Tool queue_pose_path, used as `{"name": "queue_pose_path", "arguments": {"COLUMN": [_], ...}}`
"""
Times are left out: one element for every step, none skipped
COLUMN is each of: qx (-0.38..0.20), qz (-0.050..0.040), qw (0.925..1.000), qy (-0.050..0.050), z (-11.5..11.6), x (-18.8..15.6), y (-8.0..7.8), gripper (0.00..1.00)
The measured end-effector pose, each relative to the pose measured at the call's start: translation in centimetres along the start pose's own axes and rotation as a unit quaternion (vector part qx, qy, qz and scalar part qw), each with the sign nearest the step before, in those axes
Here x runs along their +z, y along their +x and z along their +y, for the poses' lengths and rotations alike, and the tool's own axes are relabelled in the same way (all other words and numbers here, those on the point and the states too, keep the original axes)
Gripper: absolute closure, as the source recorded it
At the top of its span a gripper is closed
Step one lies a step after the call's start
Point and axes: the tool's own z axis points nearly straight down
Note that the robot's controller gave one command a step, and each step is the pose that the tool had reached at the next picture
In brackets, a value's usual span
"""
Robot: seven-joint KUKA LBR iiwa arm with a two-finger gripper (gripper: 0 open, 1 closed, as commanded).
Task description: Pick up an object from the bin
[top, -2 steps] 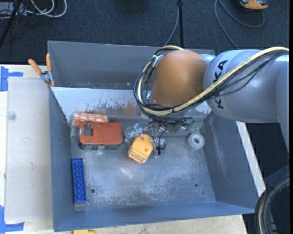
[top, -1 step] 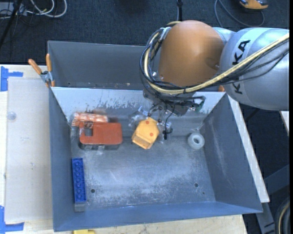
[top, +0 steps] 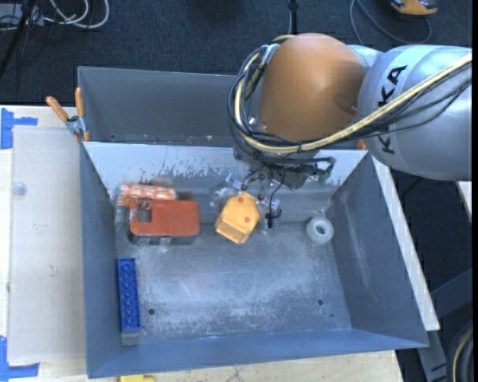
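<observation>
My gripper (top: 268,200) hangs under the arm's orange dome, over the back middle of the bin. Directly at its lower left lies a small yellow block (top: 237,220) with a red dot on top, tilted on the bin floor and touching or nearly touching the gripper's tip. A small white ring (top: 319,229) lies flat to the gripper's right, apart from it.
At the left of the bin sits a rust-orange block on a dark base (top: 164,219), with a crinkled orange-and-clear packet (top: 146,192) behind it. A long blue studded brick (top: 127,294) lies along the left wall near the front.
</observation>
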Motion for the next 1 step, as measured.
{"name": "queue_pose_path", "arguments": {"qx": [0.001], "qz": [0.0001], "qw": [1.0], "qy": [0.0], "z": [0.01], "x": [0.01], "y": [0.0], "gripper": [1.0]}}
